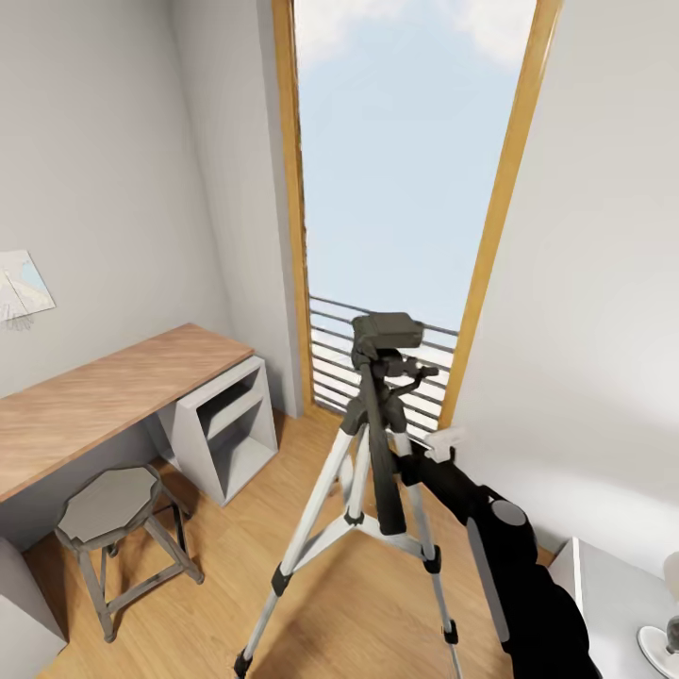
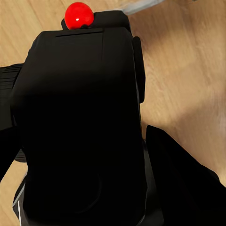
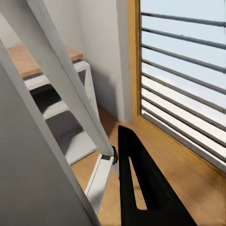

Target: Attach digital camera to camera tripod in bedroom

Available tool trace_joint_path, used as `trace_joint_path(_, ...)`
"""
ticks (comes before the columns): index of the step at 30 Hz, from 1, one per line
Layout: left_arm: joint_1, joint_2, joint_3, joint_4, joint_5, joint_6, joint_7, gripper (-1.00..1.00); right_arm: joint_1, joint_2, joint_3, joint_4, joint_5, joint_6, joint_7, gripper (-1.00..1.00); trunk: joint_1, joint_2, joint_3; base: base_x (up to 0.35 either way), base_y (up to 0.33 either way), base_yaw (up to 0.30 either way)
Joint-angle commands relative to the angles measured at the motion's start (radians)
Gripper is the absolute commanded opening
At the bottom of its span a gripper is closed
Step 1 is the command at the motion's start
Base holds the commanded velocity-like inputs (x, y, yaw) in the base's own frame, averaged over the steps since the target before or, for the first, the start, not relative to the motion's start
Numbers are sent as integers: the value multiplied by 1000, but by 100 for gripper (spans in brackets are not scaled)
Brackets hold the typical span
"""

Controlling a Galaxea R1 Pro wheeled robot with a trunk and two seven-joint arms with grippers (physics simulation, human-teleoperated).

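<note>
One digital camera (image 2: 80,127) fills the left wrist view, the left gripper's state impossible to tell. The camera tripod (image 1: 377,453) stands on the wood floor by the window, right gripper (image 1: 443,443) alongside, grip unclear. Desk cubby (image 1: 231,424) holds nothing visible.

walls (image 1: 104,141) white | floor (image 1: 321,604) light wood | desk (image 1: 104,396) wood-topped, stool (image 1: 113,514) below | tall window (image 1: 405,160), railing (image 1: 377,363), blue sky

One camera tripod (image 1: 372,453), one digital camera (image 2: 80,127), one stool (image 1: 118,528), one desk (image 1: 104,396).
</note>
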Motion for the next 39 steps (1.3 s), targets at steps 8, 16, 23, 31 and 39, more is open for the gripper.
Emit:
trace_joint_path(8,-1,0,-9,0,6,-1,0,-100,-1,2,-5,-2,60,3,-14,-100,1,-2,-2,0,0,0)
trace_joint_path(16,-1,1,-9,0,6,-1,0,-100,-1,2,-6,-2,72,4,-15,-100,1,-2,-2,0,0,0)
trace_joint_path(23,-1,0,-9,0,6,-1,0,-100,-1,2,-7,-1,74,4,-14,-100,1,-2,-2,0,0,0)
trace_joint_path(31,-1,-2,-6,-2,7,-1,0,-100,-1,2,-7,0,74,6,-11,-100,1,-2,-2,-149,0,0)
trace_joint_path(39,-1,-3,-5,-2,7,-1,0,-100,-1,2,-8,0,73,6,-7,-100,1,-2,-2,-334,0,0)
